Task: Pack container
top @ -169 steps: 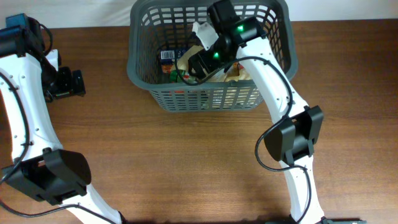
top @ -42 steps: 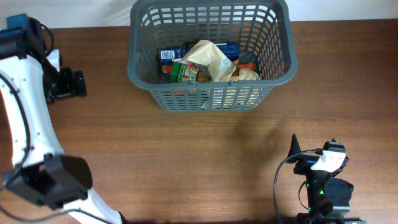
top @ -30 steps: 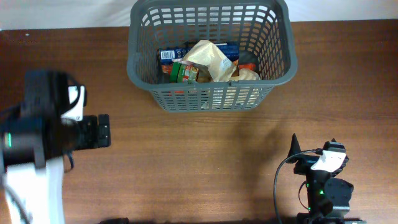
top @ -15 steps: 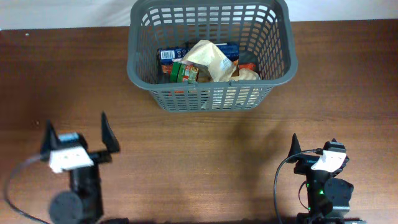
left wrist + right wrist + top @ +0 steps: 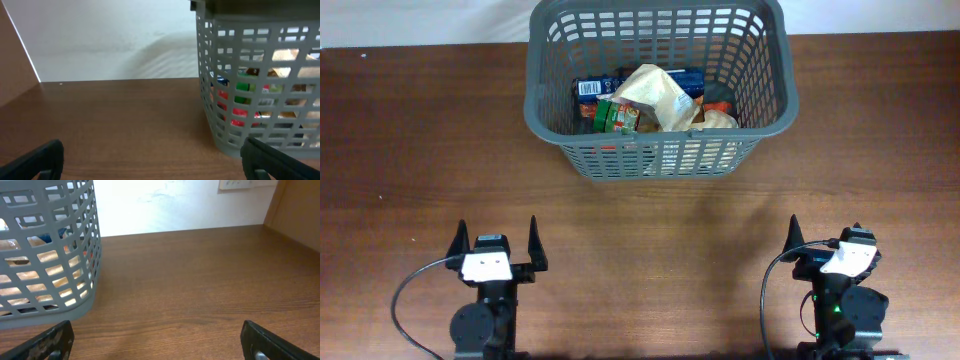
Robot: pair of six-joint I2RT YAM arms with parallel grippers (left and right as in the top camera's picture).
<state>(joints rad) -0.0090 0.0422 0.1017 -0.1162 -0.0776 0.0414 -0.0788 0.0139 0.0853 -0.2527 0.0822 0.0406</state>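
Observation:
The dark grey slotted basket [image 5: 775, 70] stands at the back middle of the wooden table. It holds several groceries: a tan paper bag [image 5: 660, 95], a green packet [image 5: 617, 117] and a blue box [image 5: 590, 88]. My left gripper [image 5: 496, 241] is open and empty at the front left, far from the basket. My right gripper [image 5: 823, 235] is open and empty at the front right. The basket shows at the right of the left wrist view [image 5: 210, 115] and at the left of the right wrist view [image 5: 92, 265]. Both views show only bare wood between the open fingers [image 5: 150, 162] [image 5: 157, 340].
A white wall runs behind the table's far edge [image 5: 115, 80]. Bare wood table top [image 5: 650, 260] lies between the two grippers and in front of the basket.
My left arm has swung down from the back left and folded at the front left edge, gripper open. The right arm has moved out of the basket to the front right. The basket's contents have not moved.

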